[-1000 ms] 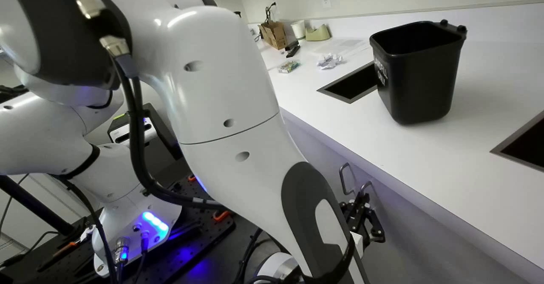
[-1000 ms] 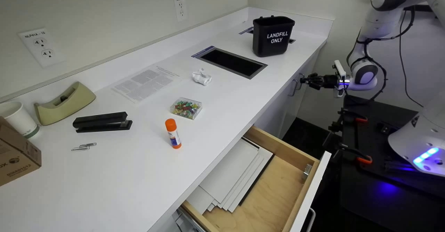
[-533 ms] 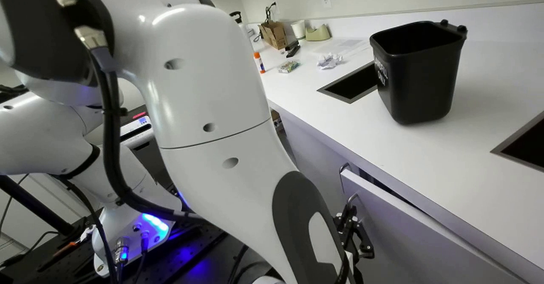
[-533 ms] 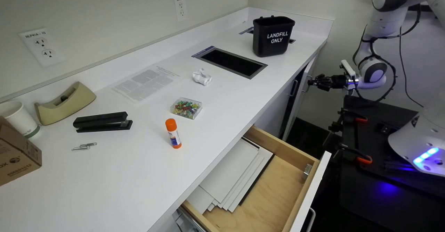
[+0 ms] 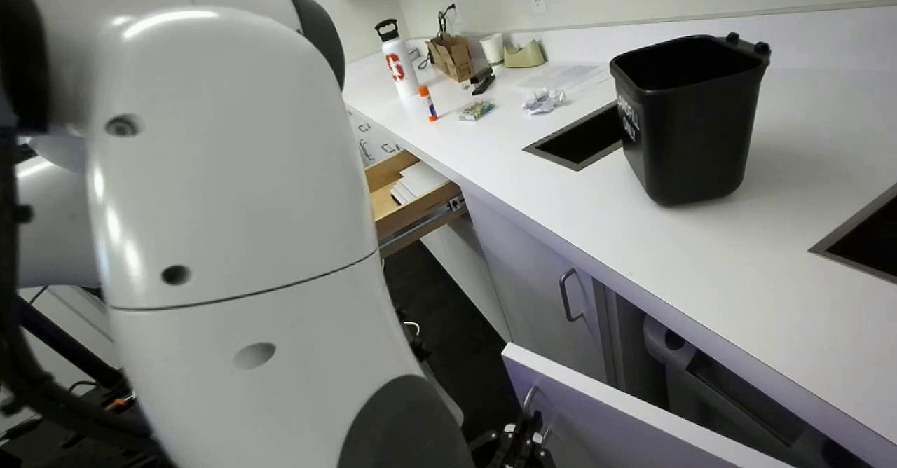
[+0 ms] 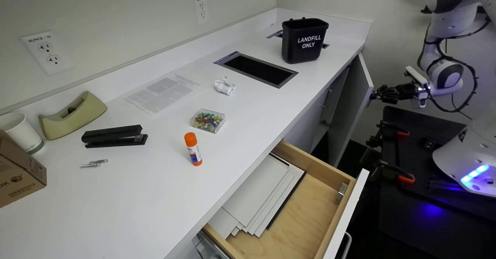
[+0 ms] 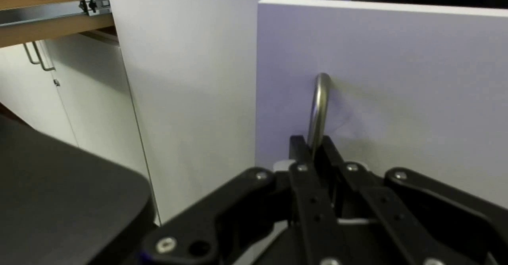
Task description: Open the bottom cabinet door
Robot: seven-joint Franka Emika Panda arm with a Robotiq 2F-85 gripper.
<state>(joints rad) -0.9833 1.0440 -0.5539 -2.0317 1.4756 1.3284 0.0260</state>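
The bottom cabinet door (image 5: 596, 429) is a tall flat white panel, swung well out from its cabinet. In an exterior view its inner face (image 6: 350, 102) shows, and in the wrist view its outer face (image 7: 420, 82) fills the right side. Its slim metal bar handle (image 7: 319, 106) stands vertical near the door's left edge. My gripper (image 7: 311, 148) is shut on the handle, with one finger on each side of the bar. The gripper also shows in both exterior views (image 5: 524, 429) (image 6: 372, 95), at the door's free edge. The handle's lower part is hidden by the fingers.
The twin white door (image 5: 546, 300) is shut beside the opening. A grey bin (image 5: 701, 377) stands inside the cabinet. A drawer (image 6: 310, 208) with a light wood interior sticks out. A black landfill bin (image 6: 304, 44) stands on the white counter (image 6: 155, 197). A black table (image 6: 422, 131) carries the arm.
One second ago the door was shut. It has swung outward, first a crack and now wide, as my gripper moved away from the counter with the handle.
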